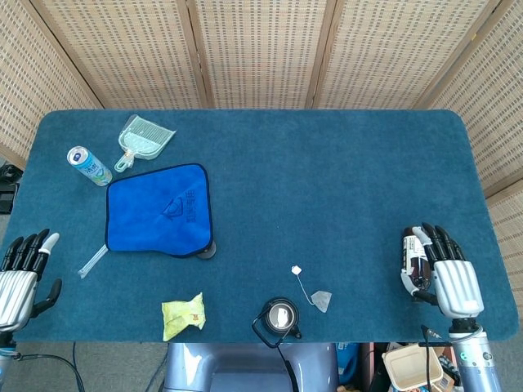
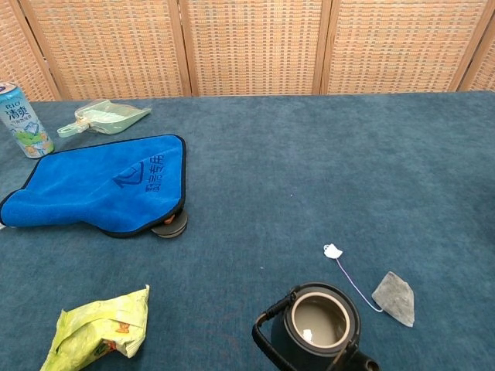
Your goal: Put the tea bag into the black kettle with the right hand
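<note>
- Nearest the robot, right at the front edge of the table (image 1: 343, 163), stands the black kettle (image 2: 319, 328), lid off, mouth open upward, its handle out toward the robot's left.
- Just beside it on the robot's right lies the tea bag (image 2: 394, 297), flat on the blue cloth surface. Its string runs away from the kettle's rim and back toward the far-left, ending in a small white tag (image 2: 332, 250); so the long line of it goes diagonally, tag far, pouch near.
- The right hand (image 1: 441, 273) rests at the near right of the table, fingers pointing away, holding a brown bottle with a white label. The tea bag lies to its left, well apart, with bare table between; I'd judge a plain sideways reach would bring it there.
- The left hand (image 1: 23, 273) sits at the opposite near corner, empty with fingers apart, and much farther from the bag.
- The pouch is near the front edge, so I'd watch for little room on the near side.
- On the left: a yellow-green snack packet (image 2: 97, 330) and, further back, a blue cloth (image 2: 100, 184), a drink can (image 2: 23, 118) and a small dustpan (image 2: 104, 117), all out of the path.
</note>
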`<move>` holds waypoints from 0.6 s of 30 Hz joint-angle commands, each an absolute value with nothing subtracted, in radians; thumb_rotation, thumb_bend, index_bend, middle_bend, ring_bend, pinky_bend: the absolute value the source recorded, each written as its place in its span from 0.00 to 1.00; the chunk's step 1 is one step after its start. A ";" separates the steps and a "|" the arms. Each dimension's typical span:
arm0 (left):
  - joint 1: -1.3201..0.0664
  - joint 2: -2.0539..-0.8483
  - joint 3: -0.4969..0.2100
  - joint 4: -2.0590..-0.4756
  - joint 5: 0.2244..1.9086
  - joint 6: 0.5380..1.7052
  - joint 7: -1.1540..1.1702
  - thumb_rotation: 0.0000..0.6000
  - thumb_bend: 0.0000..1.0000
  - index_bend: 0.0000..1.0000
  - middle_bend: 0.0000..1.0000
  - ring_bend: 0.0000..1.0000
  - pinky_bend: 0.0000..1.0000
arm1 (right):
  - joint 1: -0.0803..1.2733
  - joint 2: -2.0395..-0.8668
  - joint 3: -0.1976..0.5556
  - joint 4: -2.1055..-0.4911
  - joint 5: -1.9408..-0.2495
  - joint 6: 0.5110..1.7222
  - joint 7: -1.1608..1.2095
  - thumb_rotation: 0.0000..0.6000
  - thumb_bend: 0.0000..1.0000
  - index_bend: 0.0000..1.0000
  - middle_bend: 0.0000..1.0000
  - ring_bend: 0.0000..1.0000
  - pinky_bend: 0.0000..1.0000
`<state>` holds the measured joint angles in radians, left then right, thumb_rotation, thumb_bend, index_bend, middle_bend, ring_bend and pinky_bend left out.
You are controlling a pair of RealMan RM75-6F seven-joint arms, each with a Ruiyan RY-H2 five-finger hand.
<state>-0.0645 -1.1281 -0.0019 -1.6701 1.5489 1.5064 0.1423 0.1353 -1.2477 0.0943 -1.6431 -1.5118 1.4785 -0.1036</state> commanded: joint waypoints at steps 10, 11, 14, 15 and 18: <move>-0.077 -1.123 -0.013 -1.667 1.543 1.495 0.149 1.00 0.48 0.03 0.00 0.00 0.00 | 0.192 -1.194 0.117 -1.688 -1.549 1.430 -0.066 0.83 0.48 0.02 0.21 0.07 0.21; -0.081 -1.120 -0.017 -1.668 1.544 1.495 0.155 1.00 0.48 0.03 0.00 0.00 0.00 | 0.218 -1.181 0.128 -1.697 -1.565 1.409 -0.061 0.84 0.47 0.02 0.23 0.08 0.23; -0.084 -1.113 -0.017 -1.680 1.547 1.493 0.164 1.00 0.48 0.03 0.00 0.00 0.00 | 0.256 -1.156 0.145 -1.714 -1.572 1.370 -0.045 0.87 0.47 0.04 0.31 0.17 0.37; -0.084 -1.111 -0.018 -1.683 1.549 1.495 0.164 1.00 0.48 0.03 0.00 0.00 0.00 | 0.269 -1.149 0.149 -1.720 -1.573 1.356 -0.037 0.87 0.47 0.04 0.35 0.20 0.42; -0.085 -1.109 -0.020 -1.687 1.549 1.498 0.167 1.00 0.48 0.03 0.00 0.00 0.00 | 0.299 -1.133 0.158 -1.730 -1.575 1.322 -0.025 0.86 0.47 0.05 0.43 0.30 0.53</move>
<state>-0.0848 -1.1087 -0.0204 -1.6867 1.5487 1.4973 0.1664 0.2865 -1.1436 0.1504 -1.7219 -1.5713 1.3354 -0.0330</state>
